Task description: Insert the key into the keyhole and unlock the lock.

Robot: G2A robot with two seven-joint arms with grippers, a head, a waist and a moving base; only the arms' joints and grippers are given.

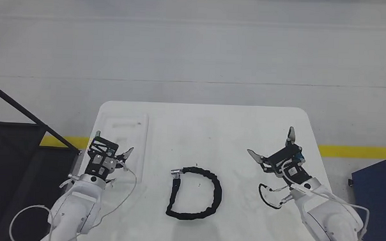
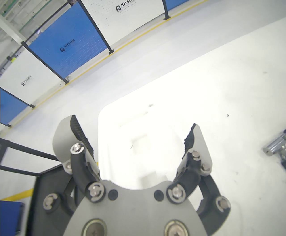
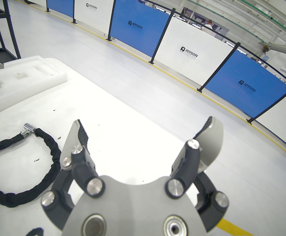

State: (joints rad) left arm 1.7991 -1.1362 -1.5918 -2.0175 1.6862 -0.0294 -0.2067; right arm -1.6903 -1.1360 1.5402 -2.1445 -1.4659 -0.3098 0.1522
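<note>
A black fabric-covered chain lock (image 1: 200, 192) lies in a D-shaped loop at the middle of the white table (image 1: 244, 129). Its silver metal lock end (image 1: 176, 173) points left; the same end (image 3: 29, 127) sits at the head of the black sleeve (image 3: 52, 156) in the right wrist view, and as a silver cylinder (image 2: 273, 146) in the left wrist view. My left gripper (image 1: 112, 148) hovers open over the table's left edge, empty (image 2: 134, 134). My right gripper (image 1: 272, 144) stands open and empty to the right of the lock (image 3: 145, 131). I cannot make out a key.
A white foam tray (image 1: 123, 128) with square recesses lies at the table's back left, under my left gripper. A black cable (image 1: 270, 197) loops beside my right arm. A dark frame (image 1: 27, 118) stands off the table's left side.
</note>
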